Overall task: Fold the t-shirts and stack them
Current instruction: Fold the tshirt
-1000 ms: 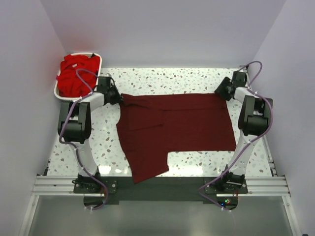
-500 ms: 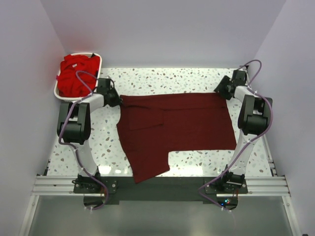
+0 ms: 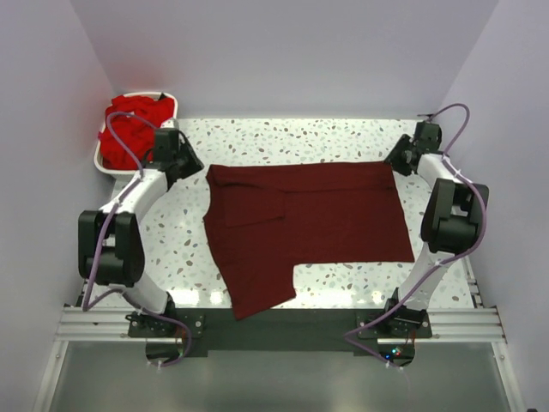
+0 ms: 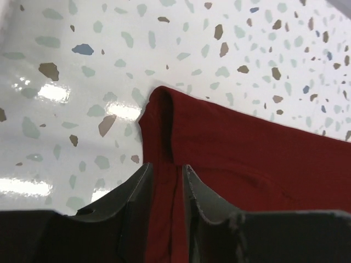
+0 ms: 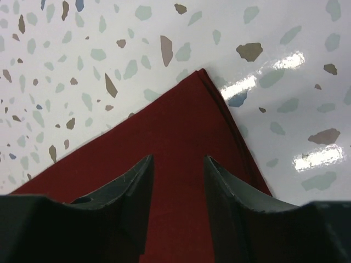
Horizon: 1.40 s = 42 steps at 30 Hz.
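Since a second ago the left arm [image 3: 141,190] has swung its elbow out to the left and drawn its gripper back from the far-left corner of the maroon t-shirt [image 3: 317,215], toward the basket [image 3: 99,161]. The right arm [image 3: 450,215] has stretched a little further, and its gripper has eased off toward the far-right corner.

The left gripper [image 4: 166,167] has its jaws only a narrow gap apart. A folded ridge of maroon cloth runs from the shirt's corner into that gap. I cannot tell whether the fingers [image 4: 134,200] pinch it or merely stand over it. The cloth around them lies flat on the table [image 3: 283,137].

The right gripper [image 5: 178,159] has its jaws clearly parted and holds nothing. Maroon cloth shows through the gap, and the shirt's pointed corner lies just beyond the fingertips, flat on the glossy speckled surface with a doubled edge along its right side.

From above, the maroon shirt is spread across the middle of the table between the two grippers. Its far edge is nearly straight from one gripper to the other. A smaller flap is folded over on its left half, and its near-left part reaches down to the table's near edge.

The bright red t-shirts [image 3: 129,129] sit heaped in the white basket at the far-left corner, just beside the left gripper and well apart from the maroon one.
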Tool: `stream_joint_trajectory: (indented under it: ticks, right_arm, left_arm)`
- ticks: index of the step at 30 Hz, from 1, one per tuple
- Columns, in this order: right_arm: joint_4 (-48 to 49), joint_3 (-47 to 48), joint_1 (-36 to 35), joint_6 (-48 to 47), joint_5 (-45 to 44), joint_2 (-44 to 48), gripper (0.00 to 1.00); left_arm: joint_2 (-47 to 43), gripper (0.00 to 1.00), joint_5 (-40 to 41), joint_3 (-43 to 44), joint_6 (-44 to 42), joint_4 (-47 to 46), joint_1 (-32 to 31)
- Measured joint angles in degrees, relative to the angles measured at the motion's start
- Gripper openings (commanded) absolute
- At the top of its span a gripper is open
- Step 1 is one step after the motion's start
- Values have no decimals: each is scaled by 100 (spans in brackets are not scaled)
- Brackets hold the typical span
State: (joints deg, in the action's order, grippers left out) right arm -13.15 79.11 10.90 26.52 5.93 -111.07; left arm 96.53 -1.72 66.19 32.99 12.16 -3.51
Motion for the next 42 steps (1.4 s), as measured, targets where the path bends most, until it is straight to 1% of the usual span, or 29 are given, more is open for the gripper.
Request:
stream_joint_trajectory:
  ticks: [1, 3, 4, 7, 11, 15, 17, 19, 22, 24, 26, 28, 30, 34, 38, 42]
  right_arm:
    - [-2, -57, 0, 7, 0, 61, 40]
    - [35, -164, 7, 15, -7, 101, 38]
    - [42, -238, 7, 26, -15, 101, 35]
    - [59, -562, 42, 46, -20, 101, 30]
    - [35, -866, 168, 81, -37, 94, 26]
    - [79, -975, 286, 114, -44, 90, 25]
    - [92, -975, 317, 120, -46, 90, 25]
    - [90, -975, 328, 118, -39, 90, 29]
    - [79, -977, 321, 118, -20, 118, 38]
    - [55, -1040, 280, 87, -20, 238, 42]
    - [-2, -1141, 199, 76, -22, 450, 44]
    - [-26, -1274, -4, 59, -24, 785, 45]
    - [-35, -1370, -352, 44, -20, 1132, 45]
    - [94, -1589, -1381, 107, 146, 1655, 45]
    - [293, -1882, -2463, 369, 455, 1779, 45]
    - [391, -2094, -3224, 623, 669, 1698, 44]
  left_arm:
    - [-208, 34, 17, -74, -28, 4, 0]
    - [-595, 34, 48, -258, -98, 13, -7]
    - [-796, 34, 48, -376, -120, 35, -15]
    - [-1220, 36, 42, -656, -173, 149, -59]
    - [-1788, 36, -13, -1104, -264, 393, -192]
    - [-2284, 36, -83, -1491, -284, 608, -393]
    - [-2468, 36, -125, -1639, -289, 695, -492]
    - [-2590, 36, -164, -1775, -286, 710, -551]
    - [-2669, 38, -201, -1996, -282, 715, -627]
    - [-2645, 40, -221, -2090, -275, 719, -699]
    - [-2555, 43, -238, -2109, -262, 708, -820]
    - [-2378, 45, -245, -2107, -260, 638, -949]
    - [-2120, 45, -251, -2098, -258, 570, -1034]
    - [-1576, 44, -254, -2096, -205, 468, -1161]
    - [-1255, 42, -249, -2096, -109, 409, -1346]
    - [-1196, 39, -243, -2098, -46, 254, -1464]
